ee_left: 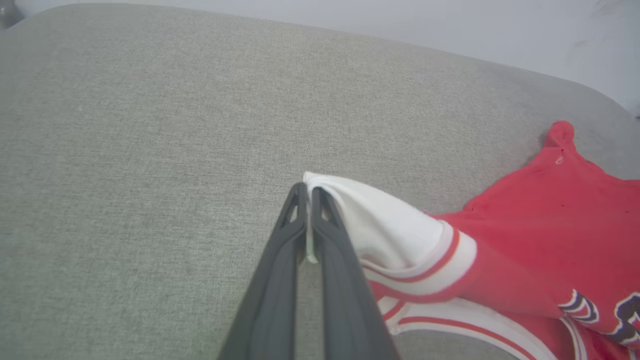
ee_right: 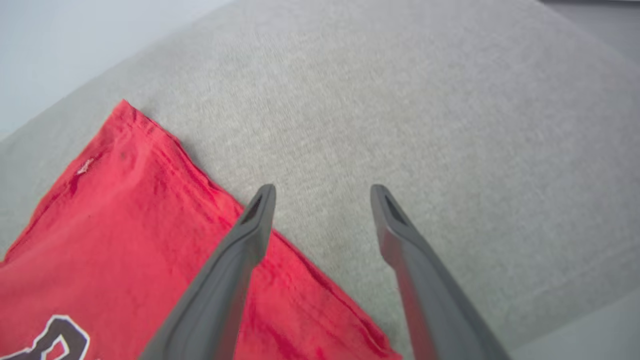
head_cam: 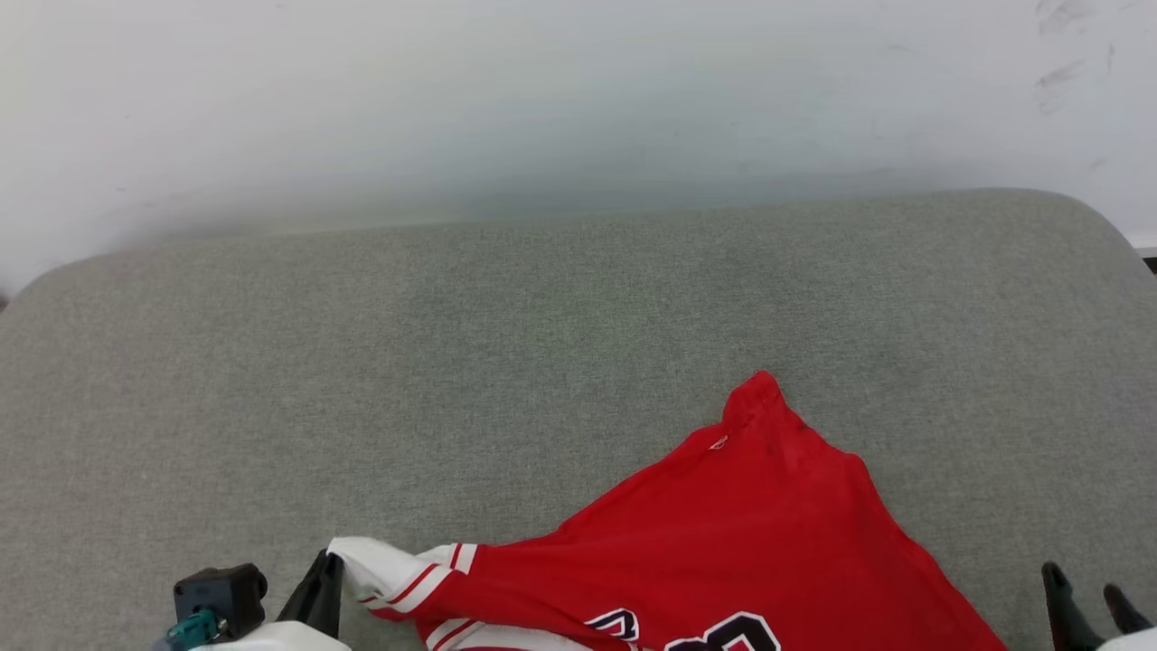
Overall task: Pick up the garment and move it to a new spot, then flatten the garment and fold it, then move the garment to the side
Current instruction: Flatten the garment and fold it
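The garment (head_cam: 723,533), a red jersey T-shirt with white sleeves and striped trim, lies on the grey cushioned surface (head_cam: 506,362) at the front right, one red corner pointing away. My left gripper (head_cam: 330,565) is shut on the white sleeve's edge at the lower left; in the left wrist view the left gripper (ee_left: 307,187) pinches the garment (ee_left: 530,235) by that white cloth. My right gripper (head_cam: 1085,579) stands open at the lower right, beside the shirt's right edge. In the right wrist view the right gripper (ee_right: 322,192) holds nothing, its left finger above the garment (ee_right: 125,225).
A pale wall (head_cam: 542,99) rises behind the grey surface's far edge. The surface rounds off at its far corners. Bare grey fabric stretches to the left and beyond the shirt.
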Tool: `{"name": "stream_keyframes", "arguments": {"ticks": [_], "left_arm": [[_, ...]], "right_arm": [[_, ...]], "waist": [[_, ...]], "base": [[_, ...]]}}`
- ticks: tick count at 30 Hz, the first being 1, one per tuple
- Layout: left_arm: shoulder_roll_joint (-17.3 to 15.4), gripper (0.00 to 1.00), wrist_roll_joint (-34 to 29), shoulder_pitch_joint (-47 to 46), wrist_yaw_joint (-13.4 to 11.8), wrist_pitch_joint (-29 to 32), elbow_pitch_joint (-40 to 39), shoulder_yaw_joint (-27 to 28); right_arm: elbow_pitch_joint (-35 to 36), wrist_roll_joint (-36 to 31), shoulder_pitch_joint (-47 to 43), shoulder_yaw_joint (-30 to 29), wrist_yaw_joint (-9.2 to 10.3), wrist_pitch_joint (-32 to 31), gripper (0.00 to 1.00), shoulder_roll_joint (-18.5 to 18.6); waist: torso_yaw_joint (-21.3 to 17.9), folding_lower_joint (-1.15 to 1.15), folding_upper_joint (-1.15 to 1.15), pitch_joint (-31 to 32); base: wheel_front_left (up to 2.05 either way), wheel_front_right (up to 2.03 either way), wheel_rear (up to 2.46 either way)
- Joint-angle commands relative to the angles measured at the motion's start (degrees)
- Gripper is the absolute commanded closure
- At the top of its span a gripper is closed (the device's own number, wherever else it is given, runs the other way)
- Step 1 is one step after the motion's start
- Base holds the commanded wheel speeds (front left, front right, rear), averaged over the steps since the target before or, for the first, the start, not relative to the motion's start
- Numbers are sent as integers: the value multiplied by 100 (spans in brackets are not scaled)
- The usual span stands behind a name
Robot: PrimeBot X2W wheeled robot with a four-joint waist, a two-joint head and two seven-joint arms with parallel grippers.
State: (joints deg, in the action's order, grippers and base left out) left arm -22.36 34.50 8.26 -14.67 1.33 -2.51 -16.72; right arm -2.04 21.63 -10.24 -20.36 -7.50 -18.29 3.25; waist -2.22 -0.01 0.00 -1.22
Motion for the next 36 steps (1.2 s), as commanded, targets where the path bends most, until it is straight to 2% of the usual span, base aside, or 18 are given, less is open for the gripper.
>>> {"name": "stream_keyframes", "arguments": {"ticks": [1, 5, 10, 14, 20, 24, 27, 34, 36], "left_arm": [[-15, 100, -23, -104, 3, 6, -26, -12], [-2, 100, -65, -307, 10, -9, -72, -31], [59, 100, -155, -598, 41, -89, -170, -94], [156, 100, -230, -862, 58, -185, -246, -171], [272, 100, -314, -1251, 156, -320, -224, -289], [361, 100, -378, -1486, 210, -408, -222, -379], [414, 100, -445, -1617, 233, -460, -266, -441], [489, 100, -487, -1818, 285, -521, -272, -535], [529, 100, -475, -1867, 289, -567, -192, -565]], "right_arm": [[-82, -39, 167, 64, 2, 283, 0, -28], [-393, -124, 683, 352, 2, 917, 0, 165], [-785, -93, 1529, 841, 2, 959, 0, 499], [-951, 67, 2206, 1476, 2, 278, 0, 976], [-925, 488, 3216, 2454, 2, -1539, 0, 1770], [-862, 725, 3716, 2943, 2, -2475, 0, 2100], [-963, 869, 4010, 3263, 2, -2779, 0, 2185], [-1597, 1169, 4376, 3783, 2, -2956, 0, 2150], [-2201, 1540, 4267, 4189, 0, -3503, 0, 2147]], "waist": [[44, 1, 0, -51], [155, 1, 0, -209], [337, 1, 0, -528], [480, 1, 0, -893], [714, 1, 0, -1380], [869, 1, 0, -1653], [946, 1, 0, -1828], [1059, 1, 0, -2107], [1090, 1, 0, -2156]], "base": [[0, 0, 0], [0, 0, 0], [0, 0, 0], [0, 0, 0], [0, 0, 0], [0, 0, 0], [0, 0, 0], [0, 0, 0], [0, 0, 0]]}}
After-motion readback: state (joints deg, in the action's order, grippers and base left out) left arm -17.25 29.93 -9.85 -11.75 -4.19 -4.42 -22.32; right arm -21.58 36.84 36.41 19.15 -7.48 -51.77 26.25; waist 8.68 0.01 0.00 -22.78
